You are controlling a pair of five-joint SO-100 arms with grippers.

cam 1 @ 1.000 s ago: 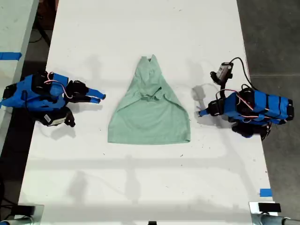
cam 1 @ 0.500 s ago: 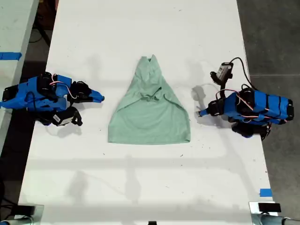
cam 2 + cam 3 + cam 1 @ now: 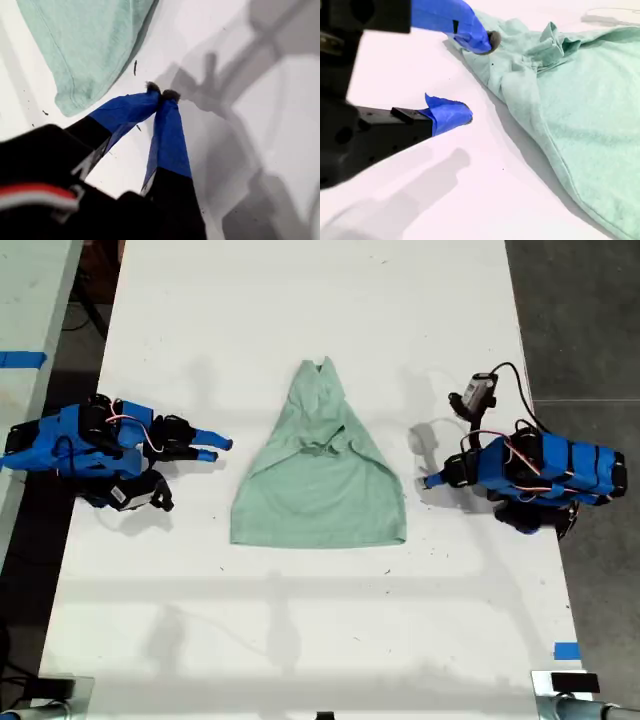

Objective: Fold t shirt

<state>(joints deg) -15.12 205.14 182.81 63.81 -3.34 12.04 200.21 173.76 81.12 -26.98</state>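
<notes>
**A:** Where is the t shirt (image 3: 320,480)?

**B:** It lies flat in the middle of the table (image 3: 300,640). Its sides are folded inward, so it narrows toward the far edge, and the wide hem faces the near edge.

**A:** And the grippers?

**B:** My first gripper (image 3: 161,93) sits low toward the table edge on the exterior view's right. Its tips are pressed together on nothing, near a hem corner but clear of it. My second gripper (image 3: 476,77) is toward the opposite edge with its jaws spread, just beside the cloth's slanted side and not touching it.

**A:** What would make the next fold go well?

**B:** I'd judge that both need a hold before anything is lifted. The first should spread its jaws, then each should slide its lower jaw under an edge and pinch every layer. They should lift together and level, or the soft cloth will twist and the tucked sides will spill out.

**A:** Are there any bins or trays?

**B:** None are visible. The only things on the table are the shirt and the arms.
</notes>
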